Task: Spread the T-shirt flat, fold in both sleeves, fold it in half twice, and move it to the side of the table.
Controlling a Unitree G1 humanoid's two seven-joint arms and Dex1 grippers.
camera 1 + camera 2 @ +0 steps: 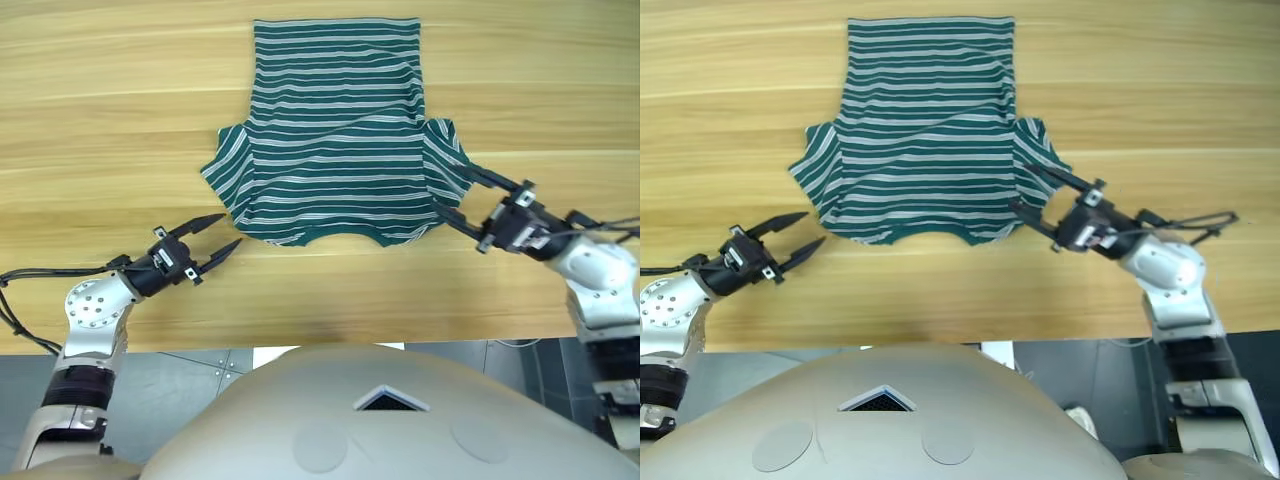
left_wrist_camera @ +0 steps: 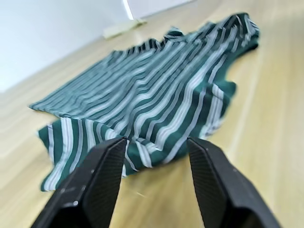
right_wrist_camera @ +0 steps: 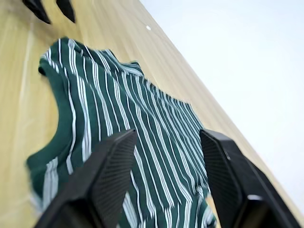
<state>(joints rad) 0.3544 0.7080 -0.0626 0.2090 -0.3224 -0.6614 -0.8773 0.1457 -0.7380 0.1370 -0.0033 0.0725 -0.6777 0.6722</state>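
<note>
The T-shirt [image 1: 335, 130] is lying flat at the table's [image 1: 100, 120] far middle. The right gripper [image 1: 450, 186] is gaping at the right sleeve [image 1: 447, 160], probably to fold it; the left gripper [image 1: 232, 228], also spread, is hovering near the left sleeve [image 1: 225, 160]

No readable text anywhere.
Scanning the T-shirt [image 1: 335, 130] and the table [image 1: 100, 110]: just stripes and wood grain, no lettering legible.

Both head eyes are looking steeply down at the light wooden table [image 1: 100, 120], sharing the green-and-white striped T-shirt [image 1: 335, 130]; wrist cameras are skimming close, facing it from eight and four o'clock.
</note>
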